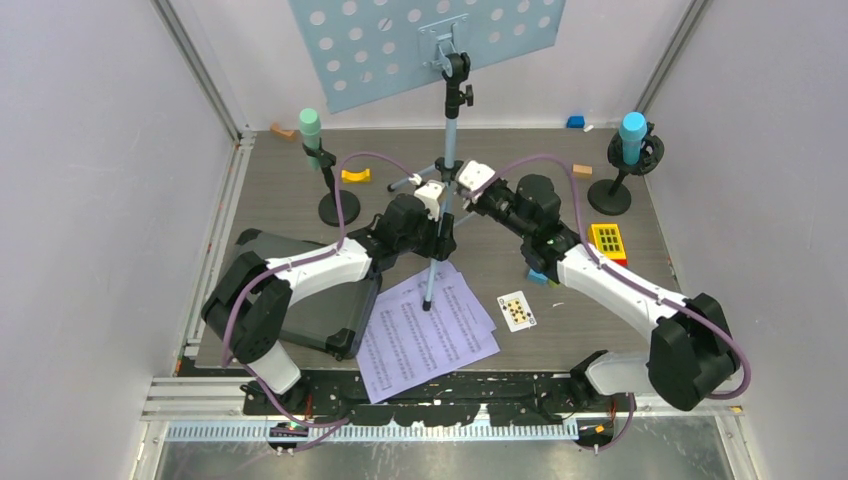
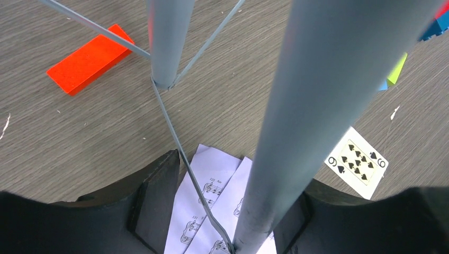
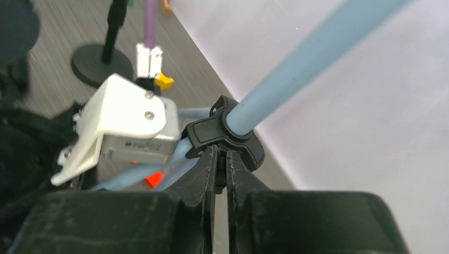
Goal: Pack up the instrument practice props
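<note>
Black collar [image 3: 204,132] nipped in right pincer [image 3: 221,154], seen by right wrist

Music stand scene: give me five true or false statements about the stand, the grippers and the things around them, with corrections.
1. The left gripper straddles a stand leg. True.
2. That leg ends on the pages. True.
3. The right gripper is wide open. False: it is nearly closed at the stand's black collar.
4. The green mic stands on the right. False: it is on the left; the blue mic is on the right.
5. The card lies face down. False: its spades show.
</note>
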`<control>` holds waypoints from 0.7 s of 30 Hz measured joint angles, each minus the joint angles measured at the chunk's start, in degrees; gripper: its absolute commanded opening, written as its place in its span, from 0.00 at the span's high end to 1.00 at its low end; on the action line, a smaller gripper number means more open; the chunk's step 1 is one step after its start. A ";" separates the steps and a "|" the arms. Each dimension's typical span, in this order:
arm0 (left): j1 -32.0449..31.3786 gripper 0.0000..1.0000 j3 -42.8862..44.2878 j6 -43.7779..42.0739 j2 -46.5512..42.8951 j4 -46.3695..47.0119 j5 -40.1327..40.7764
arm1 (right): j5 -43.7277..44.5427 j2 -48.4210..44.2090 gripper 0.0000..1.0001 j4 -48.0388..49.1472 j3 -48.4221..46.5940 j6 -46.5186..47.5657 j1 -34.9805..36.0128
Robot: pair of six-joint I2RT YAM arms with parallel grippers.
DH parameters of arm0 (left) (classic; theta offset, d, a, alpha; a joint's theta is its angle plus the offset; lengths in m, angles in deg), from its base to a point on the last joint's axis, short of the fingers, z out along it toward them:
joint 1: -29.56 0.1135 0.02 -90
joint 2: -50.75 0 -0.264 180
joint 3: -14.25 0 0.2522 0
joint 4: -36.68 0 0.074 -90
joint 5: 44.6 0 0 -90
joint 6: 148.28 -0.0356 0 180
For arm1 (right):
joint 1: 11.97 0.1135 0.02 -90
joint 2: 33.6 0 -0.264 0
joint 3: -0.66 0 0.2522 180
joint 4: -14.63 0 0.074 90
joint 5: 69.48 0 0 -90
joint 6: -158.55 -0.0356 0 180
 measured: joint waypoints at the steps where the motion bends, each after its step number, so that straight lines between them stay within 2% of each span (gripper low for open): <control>1: 0.00 0.39 0.00 0.00 -0.07 0.00 0.00 | -0.04 -0.37 0.99 -1.68 -0.28 5.29 0.50; 9: -0.09 0.39 0.07 0.00 -0.22 -0.31 0.02 | 1.99 -3.63 0.99 -11.21 -0.28 34.12 2.73; 15: -0.09 0.38 0.07 0.02 -0.22 -0.59 0.09 | 5.60 -3.93 0.89 -13.99 0.00 47.17 4.33; 17: -0.11 0.37 0.07 0.02 -0.22 -0.61 0.13 | 5.97 -3.96 0.78 -13.64 0.31 48.11 4.63; 18: -0.11 0.36 0.07 0.04 -0.22 -0.61 0.15 | 6.03 -3.98 0.63 -13.33 0.46 48.02 4.66; 19: -0.09 0.36 0.07 0.04 -0.22 -0.66 0.17 | 6.12 -3.98 0.53 -13.11 0.61 47.71 4.68; 20: -0.09 0.36 0.07 0.07 -0.22 -0.70 0.22 | 6.47 -4.00 0.35 -13.14 0.87 46.58 4.66; 21: -0.09 0.36 0.07 0.09 -0.22 -0.72 0.37 | 6.80 -4.11 0.31 -13.22 1.25 45.40 4.59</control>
